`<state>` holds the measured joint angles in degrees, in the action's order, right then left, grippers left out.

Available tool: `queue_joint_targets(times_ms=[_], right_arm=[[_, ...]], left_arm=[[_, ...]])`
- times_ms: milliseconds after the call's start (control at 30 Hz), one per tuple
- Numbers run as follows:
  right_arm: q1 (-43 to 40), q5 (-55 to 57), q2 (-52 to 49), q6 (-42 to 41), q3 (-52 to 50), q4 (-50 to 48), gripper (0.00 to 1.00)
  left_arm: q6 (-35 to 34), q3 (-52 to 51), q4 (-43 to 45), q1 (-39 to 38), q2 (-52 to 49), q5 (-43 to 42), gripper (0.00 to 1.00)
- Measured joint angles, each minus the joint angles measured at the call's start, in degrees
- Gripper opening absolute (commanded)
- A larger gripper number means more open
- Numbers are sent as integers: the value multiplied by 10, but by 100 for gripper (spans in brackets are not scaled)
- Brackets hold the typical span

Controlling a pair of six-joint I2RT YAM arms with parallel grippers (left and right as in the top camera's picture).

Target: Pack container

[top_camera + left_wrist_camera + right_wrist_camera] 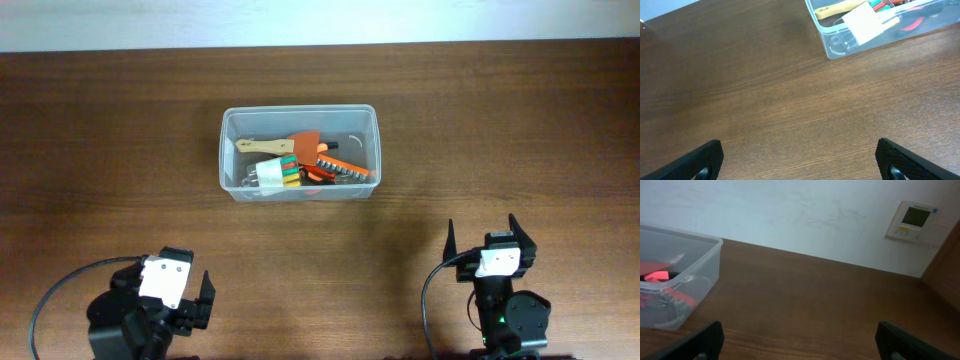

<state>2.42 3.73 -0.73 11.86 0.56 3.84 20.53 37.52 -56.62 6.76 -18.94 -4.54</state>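
Container [300, 109] holds hand tools [300, 162] on table [100, 150]; left claw [800, 152], right claw [800, 334] spread, well apart.

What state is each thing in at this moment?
container, upright, no lid on, tools inside
wooden-handled tool, lying inside the container
case of coloured bits, lying inside the container
left gripper, open, empty, short of the container
right gripper, open, empty, short of the container

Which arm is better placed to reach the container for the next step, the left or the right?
Left, narrowly. Both grippers are open and empty, but the left gripper is nearer the container; the right gripper stands farther aside.
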Motion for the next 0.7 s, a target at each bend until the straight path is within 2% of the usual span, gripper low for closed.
queue_joint_targets(times_ms=[700], right_arm=[[-2,-1,0,-14,0,0,98]], left_arm=[[0,0,0,0,0,0,99]])
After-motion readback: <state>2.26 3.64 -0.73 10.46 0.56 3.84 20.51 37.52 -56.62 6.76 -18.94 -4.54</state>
